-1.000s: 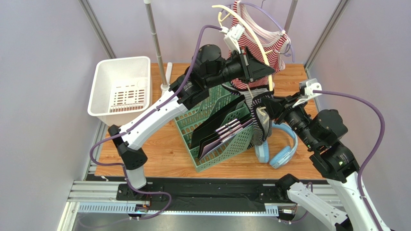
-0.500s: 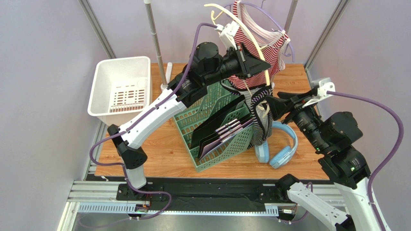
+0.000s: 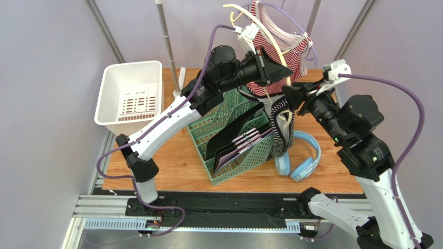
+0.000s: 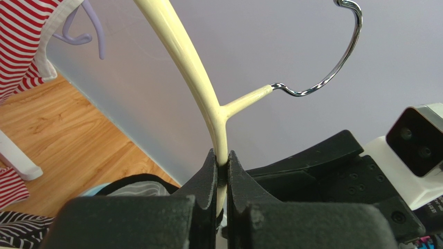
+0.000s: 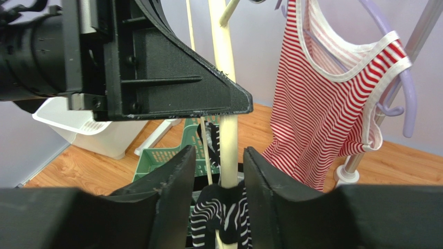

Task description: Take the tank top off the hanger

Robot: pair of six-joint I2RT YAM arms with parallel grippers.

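Left claw (image 4: pixel 221 158) is clamped on cream plastic hanger (image 4: pixel 179 52); right claw (image 5: pixel 219 155) is set part-open, nothing gripped, astride black-and-white zebra-striped tank top (image 5: pixel 221 218).

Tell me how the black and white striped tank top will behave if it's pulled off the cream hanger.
Likely floppy: the black-and-white tank top hangs in limp, bunched folds down the cream hanger, so it should drape and stretch, not hold shape. Probably light, being thin fabric. Bunched round the hanger's arm, it may catch rather than slide off.

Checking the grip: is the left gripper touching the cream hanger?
Touching. Left wrist view shows the left gripper clamped on the cream hanger, no gap either side.
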